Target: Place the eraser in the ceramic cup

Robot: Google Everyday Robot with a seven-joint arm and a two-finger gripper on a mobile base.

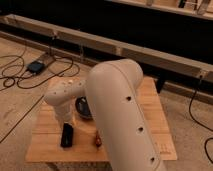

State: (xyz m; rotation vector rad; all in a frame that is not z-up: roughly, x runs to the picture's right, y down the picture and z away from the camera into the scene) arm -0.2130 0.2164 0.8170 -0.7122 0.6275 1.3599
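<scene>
Nearest item: robot arm (127,120), a large white rounded link with small dark holes, filling the middle foreground and hiding much of the surface behind it. Wooden table (46,142), light slatted top, standing on a bare concrete floor. The eraser (66,136), a flat black rectangular block, lies on the table's front left part with its long side running away from the front edge. Just to its right, and apart from it, is a reddish-brown elongated object (98,141), partly cut off by the arm. The gripper (67,122) points down at the eraser's far end, its fingers drawn together; whether they pinch the eraser cannot be told. Behind it is a dark round bowl (82,108), its right half hidden by the arm. A white forearm segment (64,94) reaches left above the bowl. On the floor to the left lie black cables (14,75) and a small dark box (36,66). Farthest back is a long pale metal rail (150,52) against a dark background.
</scene>
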